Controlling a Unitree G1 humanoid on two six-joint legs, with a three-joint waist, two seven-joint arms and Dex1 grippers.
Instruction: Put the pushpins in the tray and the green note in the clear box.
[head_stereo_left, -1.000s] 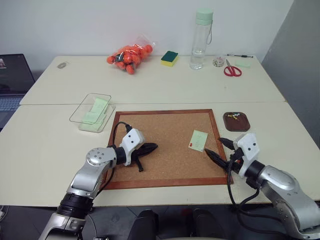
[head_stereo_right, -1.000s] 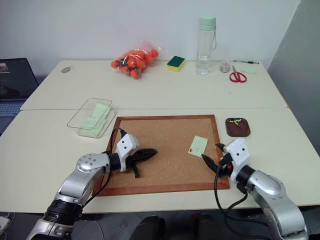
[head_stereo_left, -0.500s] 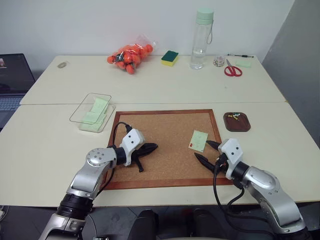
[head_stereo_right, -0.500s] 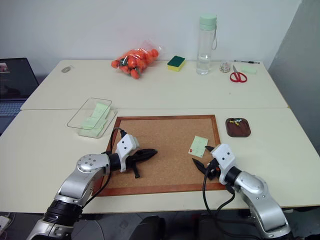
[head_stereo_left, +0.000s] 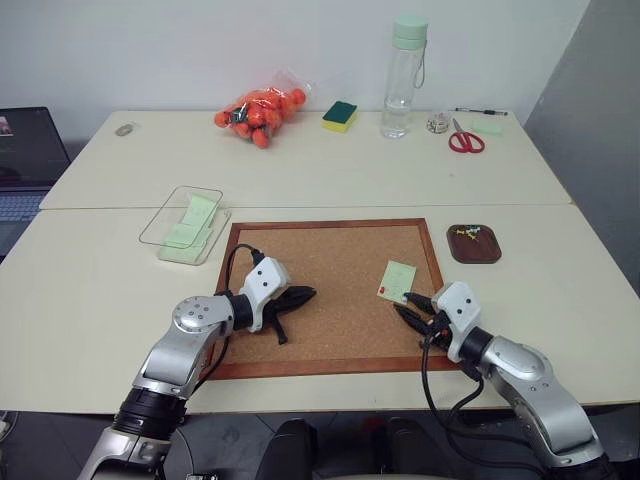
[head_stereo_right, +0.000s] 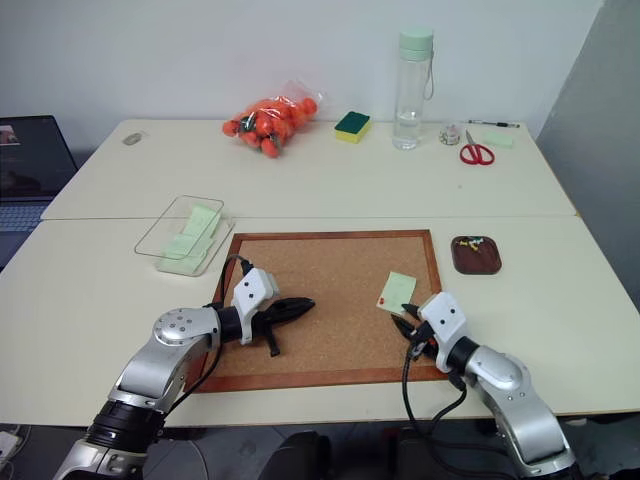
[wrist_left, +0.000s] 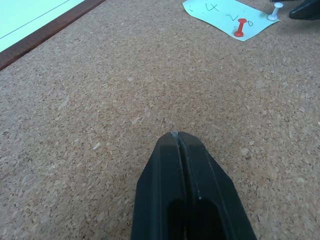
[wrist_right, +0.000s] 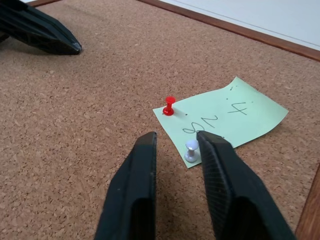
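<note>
Right gripper (wrist_right: 176, 137): narrowly parted, straddling the white pushpin (wrist_right: 191, 150), a sliver of gap showing on one side, so not clamped as far as can be seen. Holds nothing.

Just past the tips: white pushpin upright in the near corner of the green note (wrist_right: 225, 117); red pushpin (wrist_right: 169, 106) in the neighbouring corner. Note lies flat on the cork board (head_stereo_left: 330, 270), toward its right edge, pinned at both.

Probably light and hard, these pins, with slick little plastic heads (apt to squirt out of a skewed pinch). Best taken across the waist of the head, then drawn straight up along the shank. Sideways prying likely to tear the note, which looks thin, limp and hard to lift off flat cork; better caught at a free edge once both pins are out.

Left gripper (wrist_left: 177, 136): shut, empty, low over bare cork, well apart from the note.

Farther out: tray (head_stereo_left: 473, 244) on the table just beyond the board's right frame, a few pins already inside; clear box (head_stereo_left: 180, 218) off the board's far left corner.
</note>
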